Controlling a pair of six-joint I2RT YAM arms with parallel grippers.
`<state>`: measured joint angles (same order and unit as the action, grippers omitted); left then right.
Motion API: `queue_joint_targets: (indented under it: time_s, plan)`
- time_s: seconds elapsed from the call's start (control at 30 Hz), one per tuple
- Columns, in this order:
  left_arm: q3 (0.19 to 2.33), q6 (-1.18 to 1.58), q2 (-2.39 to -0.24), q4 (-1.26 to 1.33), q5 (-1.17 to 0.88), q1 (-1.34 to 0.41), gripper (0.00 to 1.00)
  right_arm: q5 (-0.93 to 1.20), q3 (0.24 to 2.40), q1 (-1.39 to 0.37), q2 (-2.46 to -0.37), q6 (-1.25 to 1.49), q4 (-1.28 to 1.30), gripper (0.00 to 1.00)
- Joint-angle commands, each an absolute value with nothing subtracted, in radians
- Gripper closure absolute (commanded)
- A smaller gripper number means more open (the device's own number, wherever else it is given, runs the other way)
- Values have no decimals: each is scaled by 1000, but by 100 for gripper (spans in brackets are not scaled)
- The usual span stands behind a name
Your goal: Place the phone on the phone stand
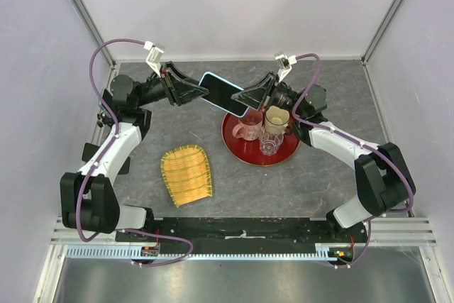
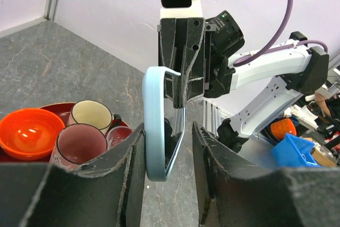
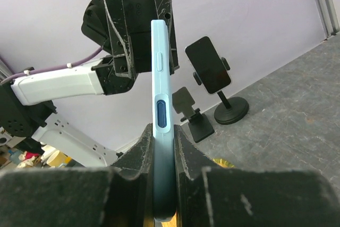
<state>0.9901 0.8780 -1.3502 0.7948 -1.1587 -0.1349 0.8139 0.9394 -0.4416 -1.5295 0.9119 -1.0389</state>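
A light-blue phone (image 1: pixel 222 91) hangs in the air over the back of the table, between both grippers. My right gripper (image 3: pixel 162 131) is shut on one end of it; the phone (image 3: pixel 161 78) stands edge-on from its fingers. My left gripper (image 2: pixel 168 131) is open around the other end of the phone (image 2: pixel 155 126): the phone rests against the left finger, with a gap to the right finger. A small black empty phone stand (image 3: pixel 192 116) sits on the table in the right wrist view. Beside it a round-based stand (image 3: pixel 231 111) holds a dark phone (image 3: pixel 208 65).
A red tray (image 1: pixel 245 160) with several cups sits below the right gripper. An orange bowl (image 2: pixel 29 134) lies among them. A yellow checked cloth (image 1: pixel 187 174) lies left of the tray. Enclosure walls stand on three sides.
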Motion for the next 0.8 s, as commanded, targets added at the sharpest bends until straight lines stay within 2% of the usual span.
queue_joint_targets:
  time_s: [0.0,0.6,0.63,0.7,0.77]
  plan:
    - [963,963,-1333,942,-1157,-140,54,680,946,-454,-1519,940,-1180,100]
    - [896,1086,-1325,1189,-1092,-101,60,643,965,-511,-1525,861,-1095,100]
    - [893,1095,-1327,1199,-1086,-101,63,643,966,-512,-1523,853,-1089,100]
    - [885,1103,-1328,1229,-1081,-101,76,655,976,-515,-1520,838,-1072,100]
    - [885,1106,-1327,1236,-1083,-101,97,663,985,-517,-1514,798,-1028,100]
